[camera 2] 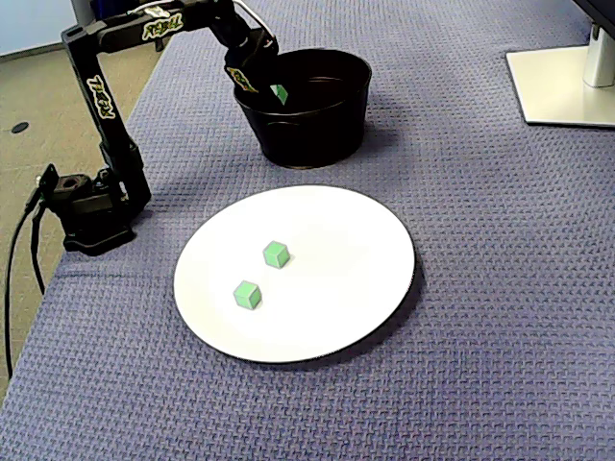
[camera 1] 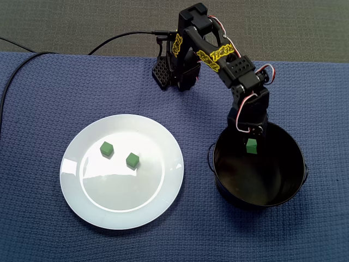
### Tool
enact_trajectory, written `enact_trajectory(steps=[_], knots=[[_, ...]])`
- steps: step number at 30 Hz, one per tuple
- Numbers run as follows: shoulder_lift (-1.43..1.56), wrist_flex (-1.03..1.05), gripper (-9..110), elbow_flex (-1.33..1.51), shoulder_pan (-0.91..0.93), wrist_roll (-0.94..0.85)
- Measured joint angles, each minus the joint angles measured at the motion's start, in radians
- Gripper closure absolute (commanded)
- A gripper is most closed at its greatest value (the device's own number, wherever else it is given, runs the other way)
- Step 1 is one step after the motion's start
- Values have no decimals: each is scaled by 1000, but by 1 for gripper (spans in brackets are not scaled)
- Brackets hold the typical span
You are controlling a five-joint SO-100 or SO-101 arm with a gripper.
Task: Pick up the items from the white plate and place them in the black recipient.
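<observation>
Hand (camera 1: 250, 140) clamped on a green cube (camera 1: 251, 146) just inside the far rim of the black recipient (camera 1: 283, 176); second cube (camera 1: 107, 148) and third cube (camera 1: 132, 160) lie apart on the white plate (camera 1: 120, 207); advisably, open low and nearer centre, preventing bounce-out.

- Plate (camera 1: 82, 202), lower left in a fixed view: plain glossy white
- Left cube (camera 1: 106, 148) and right cube (camera 1: 132, 160): bright green
- Third cube (camera 1: 251, 146), right of centre: the same green
- Bucket (camera 1: 297, 174): shiny black
- Cloth (camera 1: 43, 82): blue-violet, fine woven grid
- Arm (camera 1: 218, 54): black, yellow lettered stickers, red and white wires
- Floor (camera 1: 82, 22), top edge: speckled grey
- Stand (camera 2: 562, 86), upper right: white
</observation>
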Motion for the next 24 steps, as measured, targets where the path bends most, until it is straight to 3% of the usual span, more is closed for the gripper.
enact_trajectory(steps=[3,13,17,24], knots=[[0,-21,82,23,-6,6],[118,127,75,-67,63,-48],[212,282,75,-235,230,-132],[258,491,74,-446,683,87]])
